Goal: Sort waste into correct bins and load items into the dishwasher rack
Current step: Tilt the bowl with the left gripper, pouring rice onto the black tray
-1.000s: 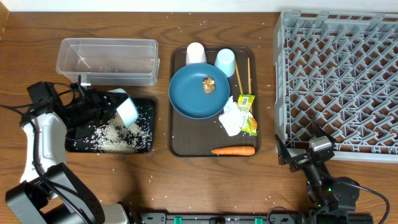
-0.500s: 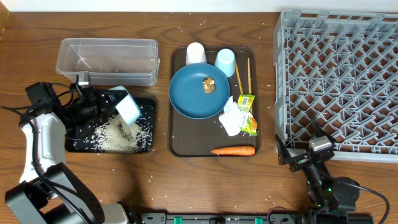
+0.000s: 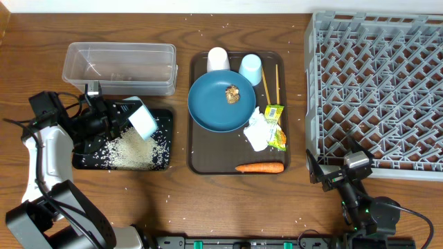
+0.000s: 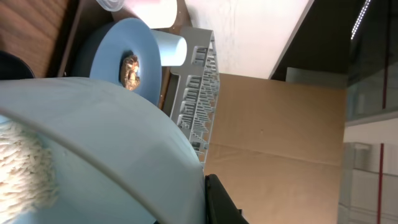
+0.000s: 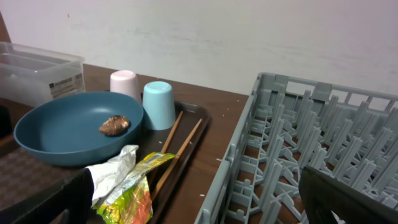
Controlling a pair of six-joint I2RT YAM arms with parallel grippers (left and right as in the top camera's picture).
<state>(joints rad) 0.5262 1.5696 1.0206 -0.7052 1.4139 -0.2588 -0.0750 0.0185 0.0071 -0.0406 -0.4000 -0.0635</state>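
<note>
- Overhead: my left claw (image 3: pixel 123 116) is clamped on the bowl (image 3: pixel 143 122). The bowl is tipped over the black tray (image 3: pixel 166 114) so the rice (image 3: pixel 131 146) falls into it. A heap lies below the bowl, and I judge the emptying nearly done.
- The tub (image 3: pixel 121 47) sits just behind the black tray, ready for other waste. I can make out only specks inside it.
- The brown tray (image 3: pixel 201 158) holds everything else.
  - The plate (image 3: pixel 211 111) has the lump (image 3: pixel 232 95) on it.
  - The white cup (image 3: pixel 218 59) and blue cup (image 3: pixel 250 68) stand upside down at the far edge.
  - The chopsticks (image 3: pixel 264 83) lie along the right side.
  - The tissue (image 3: pixel 258 131) and wrapper (image 3: pixel 275 128) touch each other beside the plate.
  - The carrot (image 3: pixel 259 167) lies at the near edge.
- My right claw (image 3: pixel 332 169) waits with jaws apart and holds nothing. It sits at the near left corner of the rack (image 3: pixel 381 90), I'd guess to stay clear of the left arm. No dish stands in the rack.
- Left wrist: the bowl fills the frame, with rice at the left edge. I cannot tell whether that rice is inside the bowl or beneath it. Past it are the plate, lump, blue cup and rack, then a white wall (image 4: pixel 249 31) and a cardboard panel (image 4: pixel 273 130).
- Right wrist: the two fingers sit at the bottom corners, wide apart. Between them I see the wrapper, tissue, chopsticks, plate and both cups, with the rack on the right.
- The desk (image 3: pixel 41 41) is dark wood grain, dotted with stray grains around both trays.
</note>
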